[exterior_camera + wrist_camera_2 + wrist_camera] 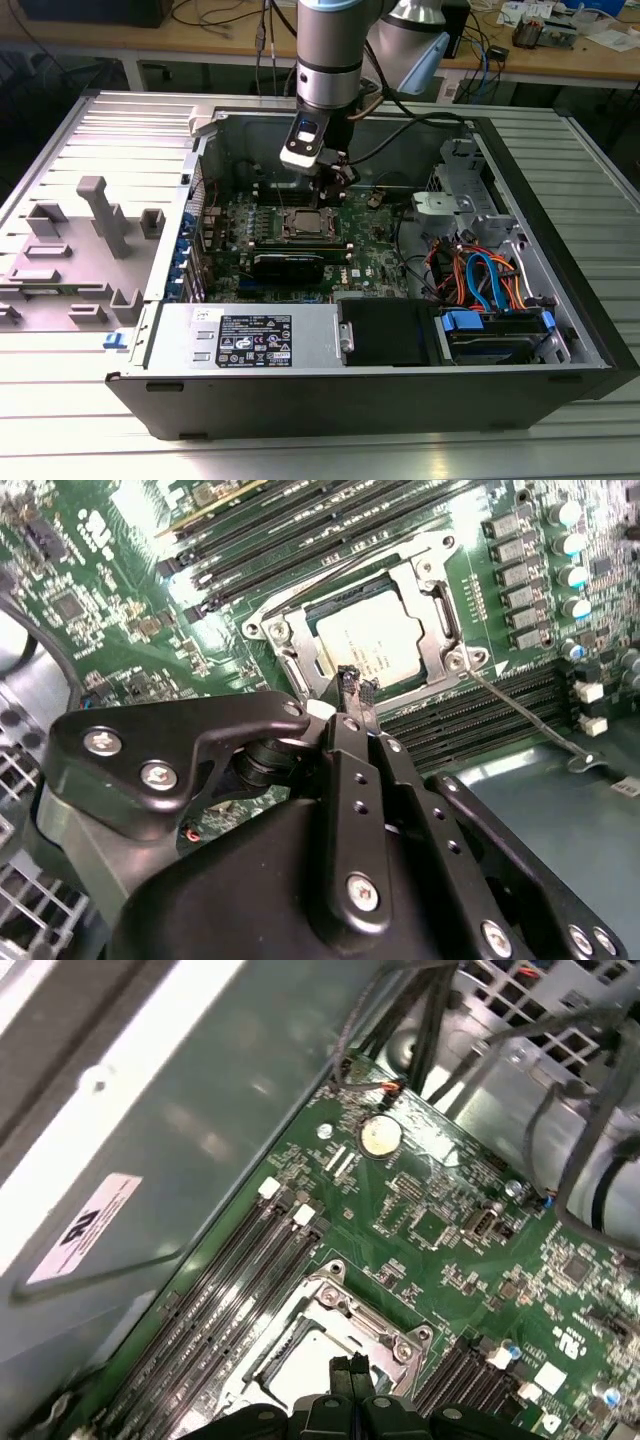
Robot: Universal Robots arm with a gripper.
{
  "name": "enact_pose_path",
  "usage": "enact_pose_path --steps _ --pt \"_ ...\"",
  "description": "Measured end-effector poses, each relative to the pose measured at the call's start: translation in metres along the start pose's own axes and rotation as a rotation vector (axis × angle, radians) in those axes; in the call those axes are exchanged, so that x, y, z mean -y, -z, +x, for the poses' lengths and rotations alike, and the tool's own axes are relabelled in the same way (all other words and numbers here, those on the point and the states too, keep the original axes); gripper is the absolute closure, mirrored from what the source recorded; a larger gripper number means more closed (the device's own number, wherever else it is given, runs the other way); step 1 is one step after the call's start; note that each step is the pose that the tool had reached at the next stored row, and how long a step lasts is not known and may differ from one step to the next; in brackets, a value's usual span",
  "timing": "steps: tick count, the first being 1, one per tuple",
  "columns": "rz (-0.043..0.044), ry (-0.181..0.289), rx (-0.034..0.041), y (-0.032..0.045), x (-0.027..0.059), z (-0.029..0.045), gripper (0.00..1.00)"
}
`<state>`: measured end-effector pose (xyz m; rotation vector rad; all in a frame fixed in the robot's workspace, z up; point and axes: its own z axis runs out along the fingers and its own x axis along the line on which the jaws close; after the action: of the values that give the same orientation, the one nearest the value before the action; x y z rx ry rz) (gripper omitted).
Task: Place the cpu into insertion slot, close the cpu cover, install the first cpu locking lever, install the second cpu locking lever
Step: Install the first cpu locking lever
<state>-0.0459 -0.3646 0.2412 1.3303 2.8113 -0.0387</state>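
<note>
The cpu (375, 640), a silvery square chip, lies in the insertion slot (305, 225) on the green motherboard. Over it lies the cpu cover (435, 615), a silvery frame whose window shows the chip's top. A thin wire locking lever (520, 712) sticks out from the socket's corner across the memory slots to a hooked end. Another thin rod (320, 585) runs along the opposite side of the socket. My gripper (350, 685) hangs just above the socket's edge with its narrow fingertips together and nothing between them. In the first wrist view the gripper (350, 1365) hovers over the cover (345, 1310).
The open computer case (560, 300) walls in the board. A black graphics card (288, 265) lies beside the socket, a power supply (250, 340) in front, and cables (490, 280) at the exterior view's right. Memory slots (280, 530) flank the socket. A grey fixture (100, 215) stands outside the case.
</note>
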Motion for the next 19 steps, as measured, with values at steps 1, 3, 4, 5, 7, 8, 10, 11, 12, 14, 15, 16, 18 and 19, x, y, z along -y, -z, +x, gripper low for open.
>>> enact_pose_path --steps 1,3,4,5,7,8,10,11,12,14,15,16,18,19 --pt "-0.0015 0.038 0.0003 0.0000 0.0000 0.0000 0.89" --pt "-0.0030 0.076 0.0007 0.0000 0.0000 0.0000 0.89" --pt "-0.0037 0.096 0.0009 0.0000 0.0000 0.0000 0.89" --pt "-0.0044 0.114 0.0011 0.0000 0.0000 0.0000 0.89" --pt "-0.0071 0.183 0.0016 0.0000 0.0000 0.0000 0.89" --pt "-0.0082 0.211 0.0019 0.0000 0.0000 0.0000 0.89" --pt "-0.0048 0.240 0.0064 0.0007 0.0001 0.0000 0.89" --pt "-0.0049 0.241 0.0066 0.0013 0.0001 0.0000 0.89" --pt "-0.0051 0.242 0.0066 0.0023 0.0001 0.0000 0.89" --pt "-0.0051 0.244 0.0067 0.0049 0.0001 -0.0002 0.89" --pt "-0.0052 0.245 0.0067 0.0064 0.0001 -0.0002 0.89" --pt "-0.0053 0.247 0.0067 0.0077 0.0001 -0.0003 0.89" --pt "-0.0056 0.250 0.0066 0.0083 0.0001 -0.0003 0.89" --pt "-0.0060 0.255 0.0067 0.0083 0.0001 -0.0003 0.89"
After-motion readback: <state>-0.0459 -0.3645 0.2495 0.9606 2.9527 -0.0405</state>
